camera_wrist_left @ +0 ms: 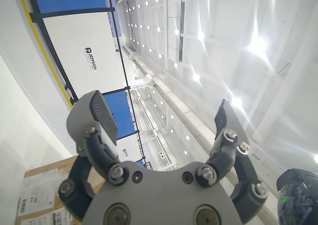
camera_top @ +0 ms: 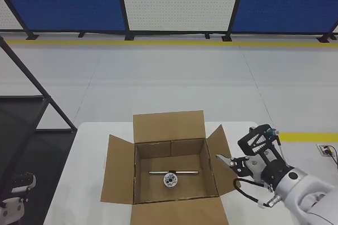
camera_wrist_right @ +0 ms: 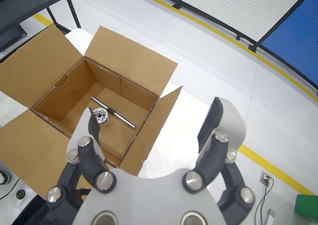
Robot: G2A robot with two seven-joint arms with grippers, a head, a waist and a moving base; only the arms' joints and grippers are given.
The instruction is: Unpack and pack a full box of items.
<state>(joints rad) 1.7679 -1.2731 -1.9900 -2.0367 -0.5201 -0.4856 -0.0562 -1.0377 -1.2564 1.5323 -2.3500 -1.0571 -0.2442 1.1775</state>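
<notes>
Since the right gripper (camera_wrist_right: 154,106) was held wide open and empty just beside the box (camera_top: 169,126), its right flap (camera_top: 221,143) could be snagged on entry and the box dragged. Rod (camera_top: 173,172) and round metal part (camera_top: 170,179) were seen close together on the box floor; one could be knocked while the other was gripped. Left gripper (camera_wrist_left: 160,100) was parked wide open, pointed upward, well apart. A rack (camera_top: 22,112) was seen beyond the table (camera_top: 90,169).
</notes>
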